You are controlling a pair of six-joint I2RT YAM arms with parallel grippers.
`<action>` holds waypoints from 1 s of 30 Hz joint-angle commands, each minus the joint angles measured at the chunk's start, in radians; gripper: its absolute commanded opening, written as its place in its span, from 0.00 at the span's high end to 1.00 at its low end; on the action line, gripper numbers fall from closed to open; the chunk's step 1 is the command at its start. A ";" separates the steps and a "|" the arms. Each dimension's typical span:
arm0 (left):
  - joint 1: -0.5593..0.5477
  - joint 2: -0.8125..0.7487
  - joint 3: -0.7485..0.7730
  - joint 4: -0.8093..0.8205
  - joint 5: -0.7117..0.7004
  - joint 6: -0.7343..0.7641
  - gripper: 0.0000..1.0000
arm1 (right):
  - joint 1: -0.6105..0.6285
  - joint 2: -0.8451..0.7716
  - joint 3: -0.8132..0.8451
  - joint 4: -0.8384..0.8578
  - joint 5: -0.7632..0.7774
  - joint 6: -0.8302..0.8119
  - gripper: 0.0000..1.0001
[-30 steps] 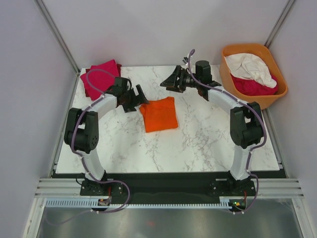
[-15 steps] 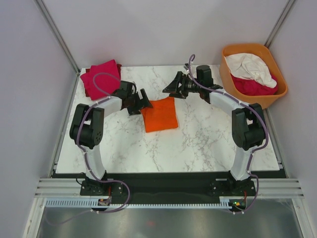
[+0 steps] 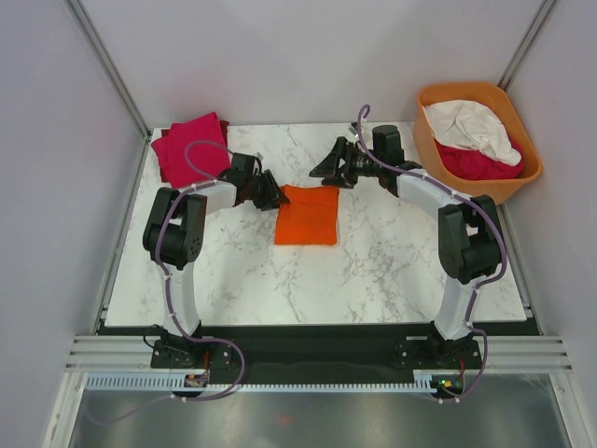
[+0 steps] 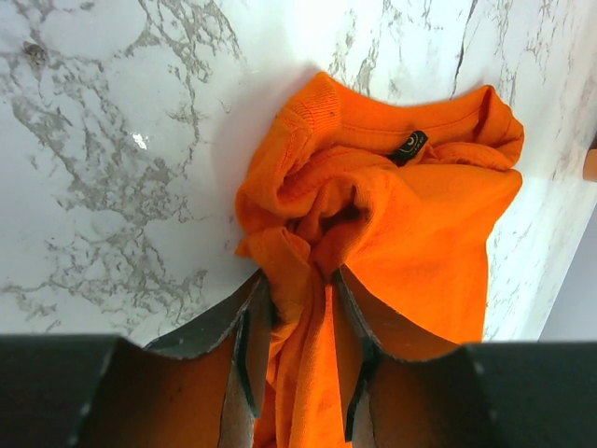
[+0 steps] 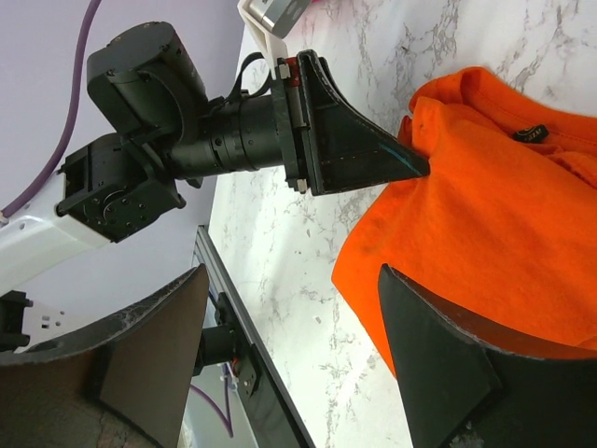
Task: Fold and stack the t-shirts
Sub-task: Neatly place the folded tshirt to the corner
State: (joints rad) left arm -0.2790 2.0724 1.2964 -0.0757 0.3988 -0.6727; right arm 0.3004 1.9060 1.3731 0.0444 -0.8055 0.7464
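Observation:
A bright orange t-shirt [image 3: 308, 215] lies folded in a rough rectangle on the marble table, behind its middle. My left gripper [image 3: 270, 196] sits at the shirt's far-left corner. In the left wrist view the orange t-shirt [image 4: 410, 205] bunches up between the fingers of that gripper [image 4: 303, 317], which is shut on the cloth. My right gripper [image 3: 328, 166] hovers open just beyond the shirt's far edge. In the right wrist view its jaws [image 5: 294, 345] stand wide with nothing between them, the orange t-shirt [image 5: 494, 215] lying under the right-hand finger.
A folded magenta-pink t-shirt [image 3: 189, 147] lies at the table's far-left corner. An orange plastic tub [image 3: 504, 189] at the far right holds a white t-shirt [image 3: 471, 126] and a crimson one [image 3: 476, 163]. Grey walls close in both sides.
My left gripper has moved right onto the orange shirt's corner and closed on it. The shirt has straightened and shifted a little right. The right arm has barely moved.

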 commanded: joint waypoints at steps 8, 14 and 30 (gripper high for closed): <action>0.043 -0.058 0.184 -0.252 -0.055 0.140 0.98 | -0.017 -0.084 -0.019 0.023 -0.009 -0.027 0.18; 0.066 -0.047 0.237 -0.268 -0.023 0.199 0.98 | -0.020 -0.088 -0.020 0.025 -0.014 -0.024 0.18; 0.278 0.141 0.763 -0.464 0.121 0.200 0.98 | -0.021 -0.104 -0.039 0.048 -0.018 -0.015 0.18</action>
State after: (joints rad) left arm -0.0086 2.1475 1.9690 -0.4522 0.4549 -0.4911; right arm 0.2840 1.8503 1.3476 0.0456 -0.8089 0.7433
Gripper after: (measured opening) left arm 0.055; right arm 0.817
